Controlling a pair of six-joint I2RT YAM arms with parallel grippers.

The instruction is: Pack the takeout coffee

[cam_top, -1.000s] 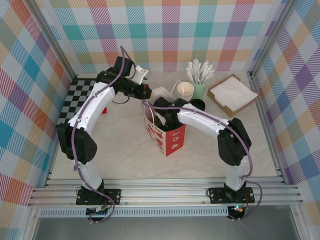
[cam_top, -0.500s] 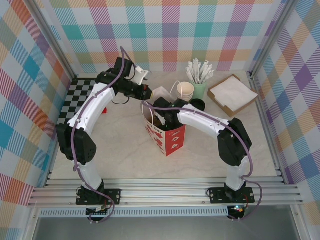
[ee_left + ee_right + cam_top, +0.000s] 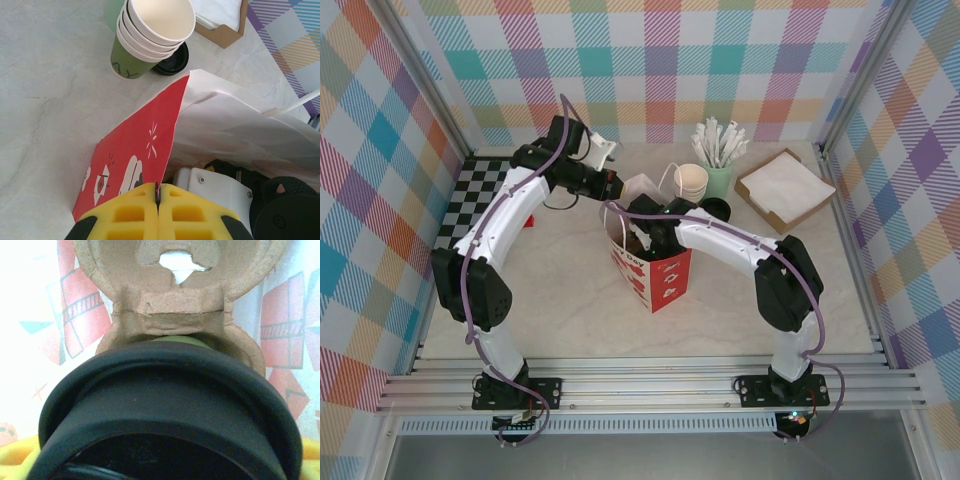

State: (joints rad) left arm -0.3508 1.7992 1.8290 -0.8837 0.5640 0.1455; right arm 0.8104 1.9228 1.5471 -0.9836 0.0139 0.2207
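A red and white paper bag (image 3: 655,272) stands upright mid-table. My left gripper (image 3: 616,184) (image 3: 158,192) is shut on the bag's top edge and holds its mouth (image 3: 235,125) open. My right gripper (image 3: 640,236) reaches down inside the bag. The takeout coffee, a green cup under a black lid (image 3: 165,410), sits between its yellow fingers (image 3: 11,458). The cup rests in one pocket of the brown cardboard carrier (image 3: 175,295) at the bottom of the bag. The lid hides the fingertips.
Behind the bag stand a stack of cream cups (image 3: 691,181) (image 3: 150,35), a loose black lid (image 3: 717,209), a pale green holder of white stirrers (image 3: 719,160) and a cardboard napkin tray (image 3: 784,187). A checkered mat (image 3: 475,195) lies far left. Plaid walls enclose the table.
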